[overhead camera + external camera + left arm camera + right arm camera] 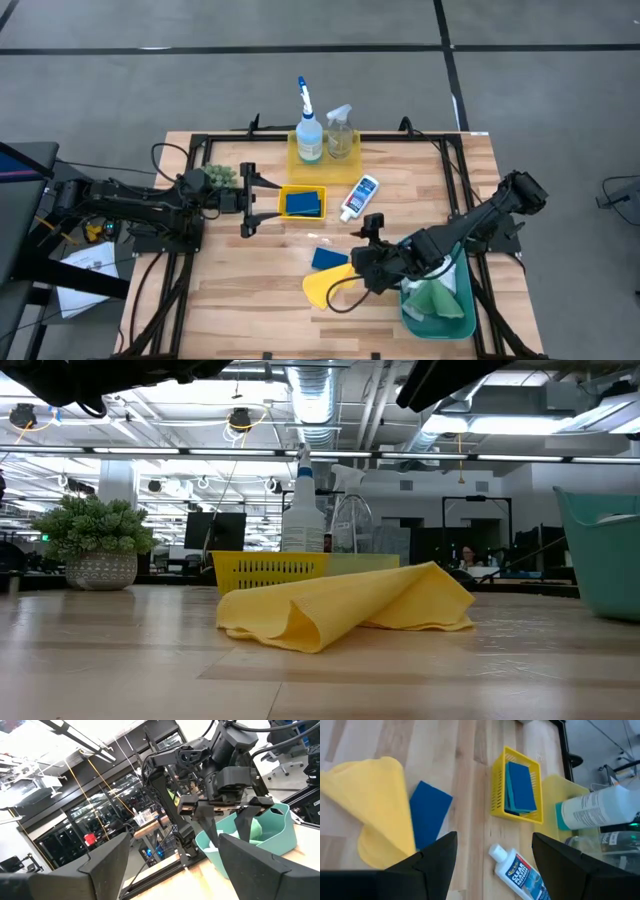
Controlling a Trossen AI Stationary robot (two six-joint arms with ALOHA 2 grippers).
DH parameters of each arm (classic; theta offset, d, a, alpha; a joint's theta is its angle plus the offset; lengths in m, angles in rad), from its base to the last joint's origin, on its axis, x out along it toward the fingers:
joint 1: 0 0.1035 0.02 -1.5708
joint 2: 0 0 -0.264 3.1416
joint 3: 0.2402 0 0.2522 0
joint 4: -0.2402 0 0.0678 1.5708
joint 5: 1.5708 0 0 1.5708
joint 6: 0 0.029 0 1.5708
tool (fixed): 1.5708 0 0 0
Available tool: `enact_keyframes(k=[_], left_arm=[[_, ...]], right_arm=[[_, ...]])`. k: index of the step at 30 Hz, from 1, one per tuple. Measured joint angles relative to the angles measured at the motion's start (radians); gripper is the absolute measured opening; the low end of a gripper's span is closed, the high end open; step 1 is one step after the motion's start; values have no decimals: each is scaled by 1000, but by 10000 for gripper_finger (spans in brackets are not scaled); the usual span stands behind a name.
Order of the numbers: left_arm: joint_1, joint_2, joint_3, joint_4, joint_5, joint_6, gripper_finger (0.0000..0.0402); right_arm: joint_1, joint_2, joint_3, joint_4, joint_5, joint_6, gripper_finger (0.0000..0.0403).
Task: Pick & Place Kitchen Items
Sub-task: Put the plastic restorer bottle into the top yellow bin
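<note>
The yellow cloth (322, 286) is lying crumpled on the table by a loose blue sponge (329, 258), right gripper (369, 250) hovering just above them partly open and empty, probably lining up a grab for the teal bin (461, 322).

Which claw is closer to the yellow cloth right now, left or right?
Right. The right claw hovers open just beside the yellow cloth, near the loose blue sponge. The left claw, also open, sits farther off by the small yellow tray.
</note>
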Motion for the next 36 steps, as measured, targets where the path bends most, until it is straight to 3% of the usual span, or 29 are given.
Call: enact_keyframes(k=[25,36], left_arm=[[0,0,0,0,0,0,298],[0,0,0,0,0,0,298]], right_arm=[[-67,-2,-66,12,-8,-14,248],[-145,56,-65,59,-103,-61,248]])
